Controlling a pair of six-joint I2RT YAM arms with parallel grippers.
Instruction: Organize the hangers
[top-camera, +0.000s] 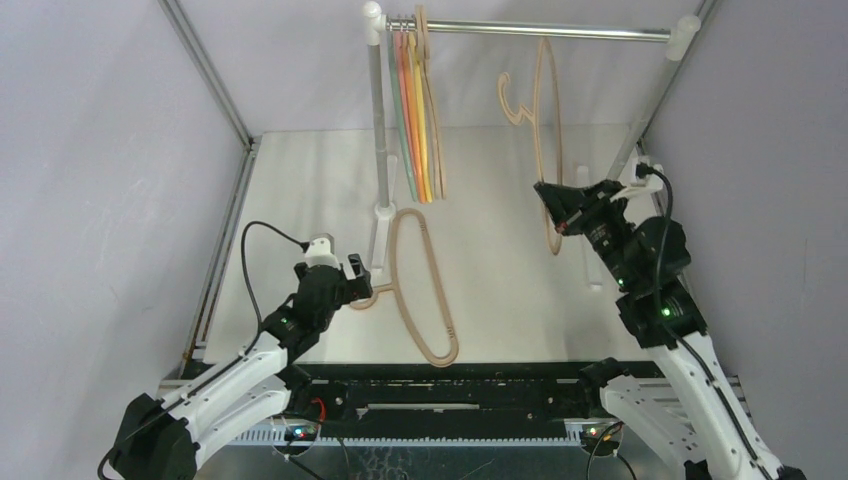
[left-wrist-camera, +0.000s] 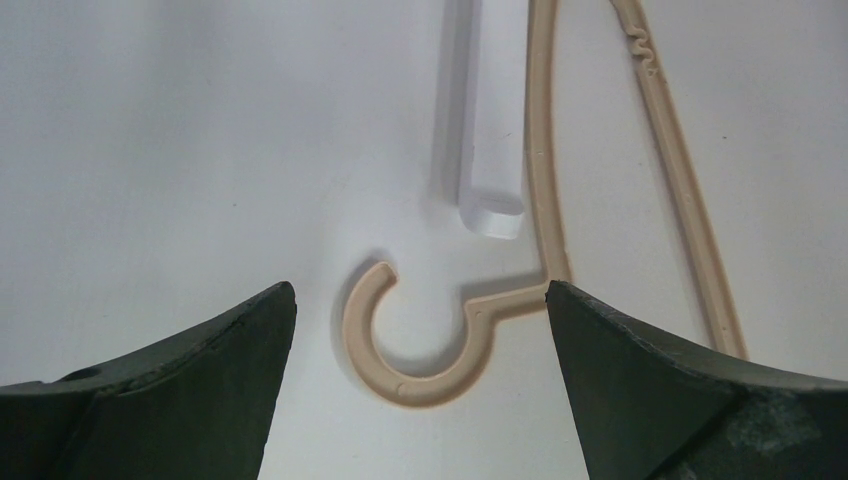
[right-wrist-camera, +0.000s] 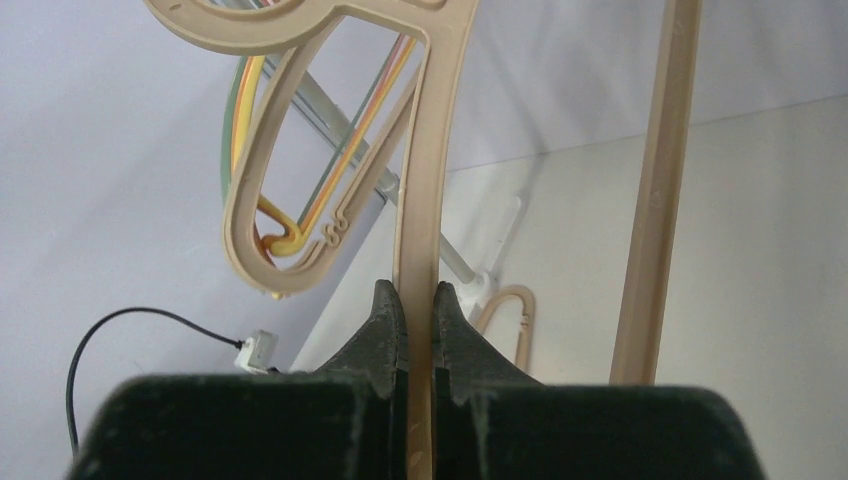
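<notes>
1. Left claw (left-wrist-camera: 420, 295), nearest the bases. My fingers (left-wrist-camera: 215, 370) are spread wide and carry nothing. They are low over the table (top-camera: 300, 200), and they do not touch it.

2. Flat tan hanger (left-wrist-camera: 541, 150). It lies on the table just beyond my left claw. In the left wrist view its hook sits between my two spread fingers with its opening to the top. Its long loop runs away from the claw toward the rack. One side of it lies just beside the white foot (left-wrist-camera: 490, 150) of the rack.

3. Right claw (right-wrist-camera: 418, 295), raised above the right side of the table. My fingers are pinched tight on one thin side bar of a second tan hanger and meet it from both sides.

4. Held tan hanger (right-wrist-camera: 435, 150). It stands upright in the air, its loop open to the top camera. Its hook sticks out from the middle of its long side, below the rail (top-camera: 540, 30), and is turned left toward the hung bundle.

5. Hung hangers (top-camera: 420, 110), farthest back. A close bundle hangs at the left end of the rail, next to the upright post (top-camera: 380, 130). It holds thin pale-green, orange and yellow hangers and one tan one. All hang straight down and are pressed together.
</notes>
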